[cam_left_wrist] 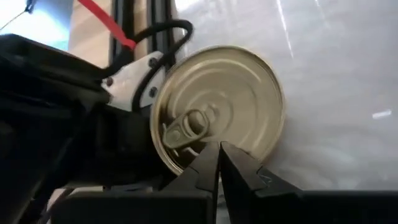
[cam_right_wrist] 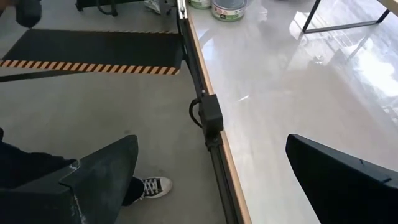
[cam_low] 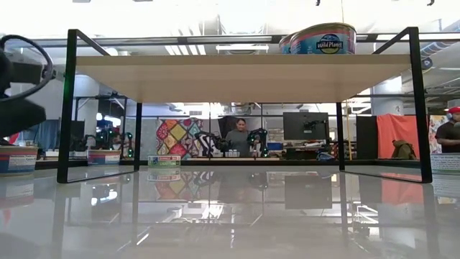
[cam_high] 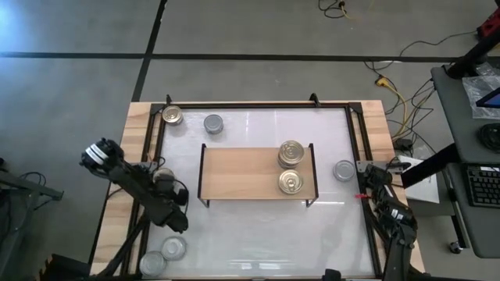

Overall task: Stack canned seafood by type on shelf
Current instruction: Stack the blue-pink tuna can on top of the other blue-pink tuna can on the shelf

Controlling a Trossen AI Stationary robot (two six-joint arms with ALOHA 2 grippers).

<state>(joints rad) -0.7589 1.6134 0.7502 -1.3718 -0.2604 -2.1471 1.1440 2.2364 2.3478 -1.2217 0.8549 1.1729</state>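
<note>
Gold tin: left of shelf, beside left gripper, pincer closed, empty.
Right gripper: right of shelf, spread wide, empty.
Handling: rigid, slick; clasp sidewall.

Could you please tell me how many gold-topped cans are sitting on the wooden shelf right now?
2 show from above: one gold-topped can at the shelf's right end toward the far edge, another gold-topped can just nearer. The far one looks stacked, so it may hide another beneath.
</note>
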